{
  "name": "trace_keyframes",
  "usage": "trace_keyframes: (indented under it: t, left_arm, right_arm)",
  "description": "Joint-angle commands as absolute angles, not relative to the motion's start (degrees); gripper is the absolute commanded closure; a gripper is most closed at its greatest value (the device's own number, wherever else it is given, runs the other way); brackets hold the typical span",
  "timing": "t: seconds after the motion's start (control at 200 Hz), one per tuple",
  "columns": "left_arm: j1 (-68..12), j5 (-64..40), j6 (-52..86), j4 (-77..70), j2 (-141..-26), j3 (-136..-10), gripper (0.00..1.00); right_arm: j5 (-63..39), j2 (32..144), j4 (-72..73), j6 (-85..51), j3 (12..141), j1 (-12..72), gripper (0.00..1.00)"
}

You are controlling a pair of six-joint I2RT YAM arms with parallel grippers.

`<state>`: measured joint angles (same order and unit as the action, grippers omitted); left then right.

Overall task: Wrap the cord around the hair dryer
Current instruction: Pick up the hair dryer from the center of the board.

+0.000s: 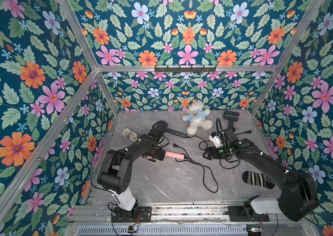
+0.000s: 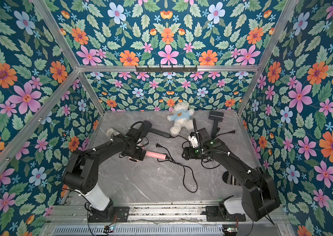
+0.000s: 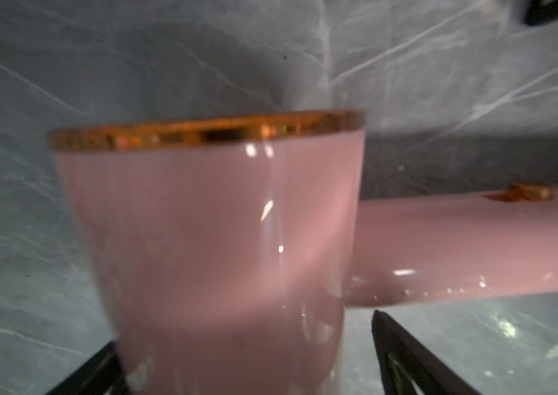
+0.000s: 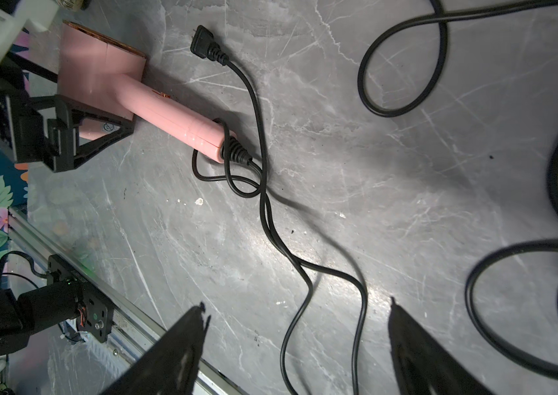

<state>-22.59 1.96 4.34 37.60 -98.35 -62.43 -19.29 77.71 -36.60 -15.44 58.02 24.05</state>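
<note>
Pink glossy plastic hair dryer (image 1: pixel 172 154) lies left of centre on the grey marbled table (image 1: pixel 161 183), handle pointing right, its thin black cord (image 4: pixel 266 215) trailing loose towards the near side. Your left gripper (image 3: pixel 243 328) straddles the barrel, jaws wide, not clamping. Your right gripper (image 4: pixel 297 302) hangs open above the cord. Expect a light, slick shell and a floppy cord, so pinch near the black plug (image 4: pixel 204 42).

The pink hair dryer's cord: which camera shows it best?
Right wrist: the cord is close and sharp, handle loop to plug. Both top views show it small. Left wrist shows only the hair dryer, no cord.
</note>
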Motion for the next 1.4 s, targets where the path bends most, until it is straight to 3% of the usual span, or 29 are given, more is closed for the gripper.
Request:
trace_keyframes:
  t: [0.0,0.155,0.22,0.32,0.45,0.715,0.895,1.075,1.26,1.395]
  left_arm:
    - [-22.42,3.21,3.34,35.57,-100.09,-62.41,0.01]
    - [-22.42,2.73,3.43,34.15,-102.10,-62.66,0.01]
    - [-22.44,2.55,3.27,34.12,-102.78,-62.92,0.07]
    - [-22.28,2.99,3.16,33.83,-103.27,-63.06,0.24]
    - [-22.33,3.68,3.55,37.19,-102.72,-64.54,0.55]
    - [-22.57,11.26,4.04,48.10,-93.26,-70.69,1.00]
    - [-23.30,15.21,5.13,53.27,-88.83,-74.49,1.00]
    - [-23.26,14.30,5.49,53.88,-85.18,-78.56,1.00]
    - [-22.70,12.14,3.26,59.15,-85.52,-88.39,1.00]
    - [-22.68,5.81,2.99,58.89,-84.58,-90.84,1.00]
  right_arm:
    - [-18.46,76.93,-37.97,-15.69,57.57,24.02,0.16]
    - [-18.28,76.47,-38.25,-15.46,57.05,24.03,0.16]
    - [-18.28,76.51,-38.32,-15.24,56.96,24.07,0.16]
    - [-18.37,76.72,-38.17,-14.99,56.73,24.06,0.16]
    - [-21.24,76.61,-35.56,-15.33,55.22,23.99,0.16]
    - [-25.95,78.38,-32.39,-13.96,57.30,23.99,0.17]
    - [-31.20,82.81,-29.33,-15.48,62.43,28.20,0.28]
    - [-32.47,78.58,-14.58,-14.52,56.12,30.93,0.30]
    - [-29.52,76.66,-11.52,-8.13,52.49,30.67,0.30]
    - [-33.98,74.79,9.67,-14.28,44.37,29.90,0.33]
